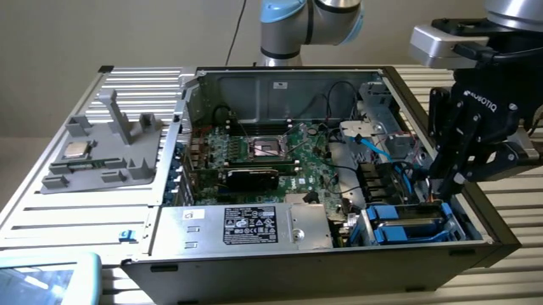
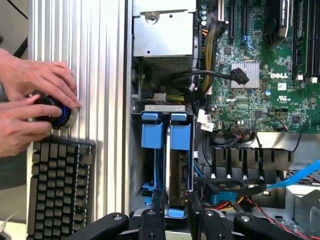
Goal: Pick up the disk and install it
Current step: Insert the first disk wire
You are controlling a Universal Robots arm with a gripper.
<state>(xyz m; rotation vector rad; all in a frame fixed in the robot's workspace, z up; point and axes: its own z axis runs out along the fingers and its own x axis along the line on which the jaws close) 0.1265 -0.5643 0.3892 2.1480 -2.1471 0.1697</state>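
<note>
Black and marked with white lettering, the gripper is hanging over the drive bay at the exterior view's right, its fingers reaching down to the top of the disk; whether they are pinching it or merely resting beside it cannot be told. In the wrist view the gripper is straddling the end of the disk, which is sitting on edge in its blue frame in the bay, just beside a second blue carrier.

Going from the exterior view's left: a grey fixture is lying on the ribbed table, carrying a small silver chip (square, near its left edge). Next, the open computer case is showing a green motherboard and a grey metal box with a black label. The disk is standing in the bay at the case's near right corner.

In the wrist view a person's two hands are gripping a round black-and-blue knob on the table, with a dark keyboard lying near them.
</note>
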